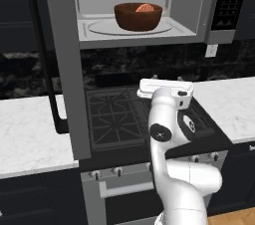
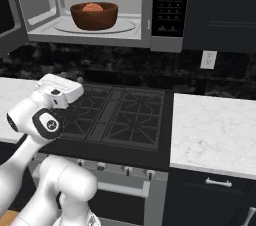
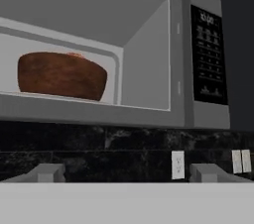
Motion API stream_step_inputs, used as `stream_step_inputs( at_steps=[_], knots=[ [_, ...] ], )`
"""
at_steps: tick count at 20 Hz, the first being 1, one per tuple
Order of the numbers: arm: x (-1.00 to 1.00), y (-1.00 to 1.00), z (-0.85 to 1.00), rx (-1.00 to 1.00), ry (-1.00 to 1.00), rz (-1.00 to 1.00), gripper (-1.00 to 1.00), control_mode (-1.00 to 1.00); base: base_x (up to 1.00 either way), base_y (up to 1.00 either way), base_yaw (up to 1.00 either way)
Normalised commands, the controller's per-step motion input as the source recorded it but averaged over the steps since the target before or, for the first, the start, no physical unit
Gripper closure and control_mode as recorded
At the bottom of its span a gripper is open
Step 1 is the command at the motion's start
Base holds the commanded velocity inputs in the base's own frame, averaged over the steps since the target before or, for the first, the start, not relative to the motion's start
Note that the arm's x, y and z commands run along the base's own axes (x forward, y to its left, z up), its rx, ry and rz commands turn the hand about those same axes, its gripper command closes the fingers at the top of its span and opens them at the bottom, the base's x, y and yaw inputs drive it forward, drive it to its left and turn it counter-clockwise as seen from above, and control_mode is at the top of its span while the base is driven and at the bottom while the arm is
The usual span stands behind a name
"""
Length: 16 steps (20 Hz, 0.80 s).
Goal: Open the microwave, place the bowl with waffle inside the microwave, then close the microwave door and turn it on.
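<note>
We saw the bowl (image 1: 138,16) with the waffle (image 1: 145,8) resting on the turntable inside the microwave (image 2: 145,40), our claw (image 3: 126,172) spread wide and empty. The microwave door (image 1: 62,64) hung open; a careless swing could clip the arm.
</note>
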Motion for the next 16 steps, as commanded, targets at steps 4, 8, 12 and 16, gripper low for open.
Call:
stream_step_inputs(
  at_steps=[4, 8, 12, 16],
  knots=[
    [-0.57, 0.48, -0.15, -0.12, -0.06, -0.03, -1.00, -1.00, 0.00, 0.00, 0.00],
    [-0.78, 0.34, -0.14, -0.04, -0.09, 0.00, -1.00, -1.00, 0.00, 0.00, 0.00],
    [-0.80, 0.64, 0.00, 0.00, -0.08, 0.00, -1.00, -1.00, 0.00, 0.00, 0.00],
    [-0.63, 0.70, -0.03, -0.01, -0.03, 0.00, -1.00, -1.00, 0.00, 0.00, 0.00]
  ],
)
